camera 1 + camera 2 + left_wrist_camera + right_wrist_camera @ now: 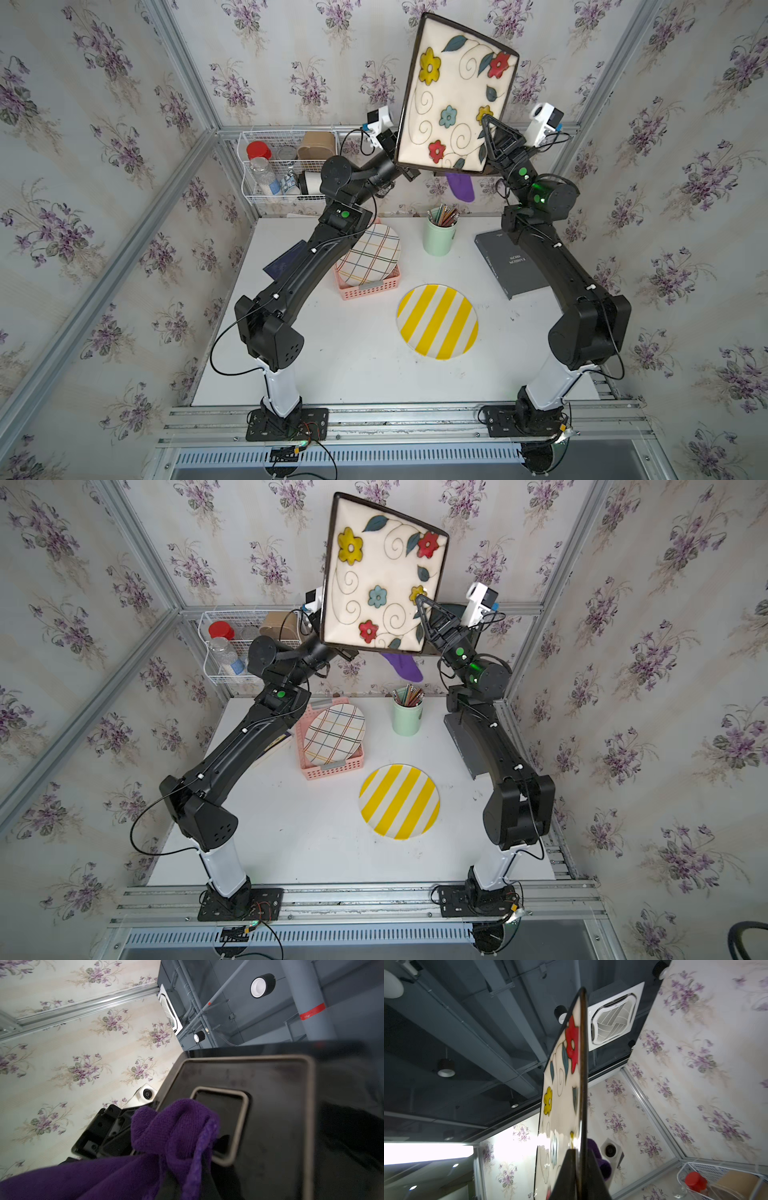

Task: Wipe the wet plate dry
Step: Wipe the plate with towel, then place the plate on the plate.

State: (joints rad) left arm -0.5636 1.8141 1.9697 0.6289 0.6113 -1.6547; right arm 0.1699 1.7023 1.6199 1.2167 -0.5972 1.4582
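Holding: the right gripper (489,124) is clamped on the right edge of the square floral plate (453,83), with one finger on the painted face and the other behind it.
Plate position: raised high over the far side of the desk (332,365), close to upright but tilted, with its painted face toward the camera in both top views.
Plate edge: in the right wrist view the dark rim rises straight out of the closed gripper.
Cloth: a purple cloth (176,1126) is bunched against the plate's dark underside (the left wrist view shows this), lying over the raised foot ring; a fold hangs below the plate in both top views.
Left gripper: the left gripper (409,170) sits behind the plate's bottom corner with its fingers hidden, closed tight on the cloth.
Desk: a yellow-striped plate (436,322) lies flat near the middle; a plaid plate (368,257) leans in a pink basket (368,287).
Far side: a mint cup (439,241) of pencils stands beside a grey book (513,266).
Wall: a wire rack (249,183) holds jars.
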